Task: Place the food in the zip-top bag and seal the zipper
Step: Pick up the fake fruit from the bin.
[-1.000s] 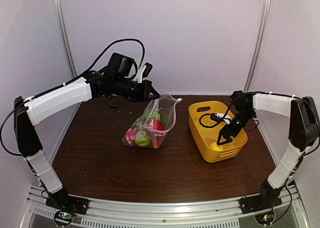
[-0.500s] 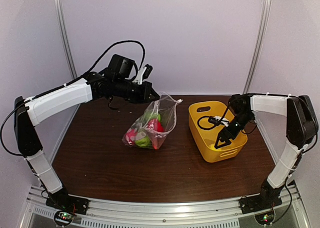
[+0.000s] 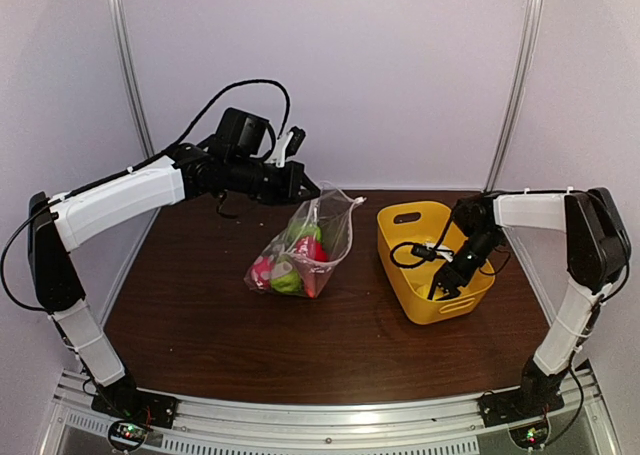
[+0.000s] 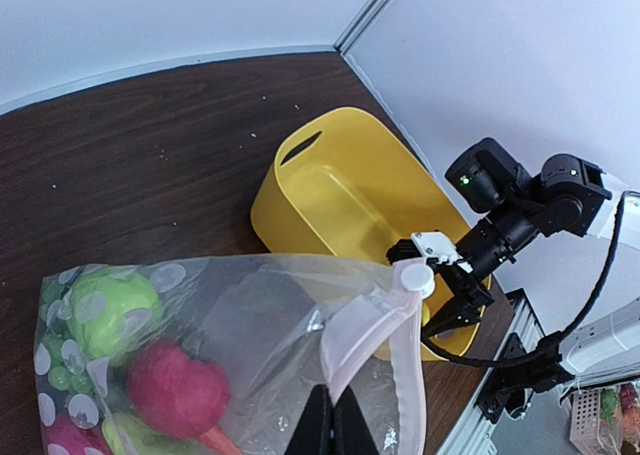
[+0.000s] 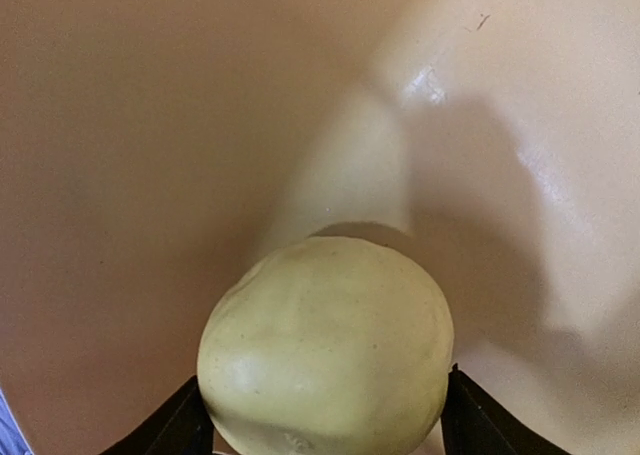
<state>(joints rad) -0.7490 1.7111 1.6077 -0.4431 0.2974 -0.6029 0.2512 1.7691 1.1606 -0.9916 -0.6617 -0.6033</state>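
Right jaws: wide, straddling round yellow fruit [image 5: 325, 345] in yellow basket [image 3: 418, 305]; grip cannot be told. Left jaws: pinching zip-top bag [image 4: 235, 320] mouth.

**Non-Task Items in the Work Cell**

Yellow basket [image 3: 395, 250]: upright on the table, enclosing the right gripper [image 3: 438, 291]. There is a handle slot in the wall beyond that gripper.

Table [image 3: 190, 315]: dark brown wood grain, beneath both grippers.

Wall [image 3: 400, 75]: pale, behind the left gripper [image 3: 305, 188].

Metal posts [image 3: 127, 65]: one outboard of each gripper.
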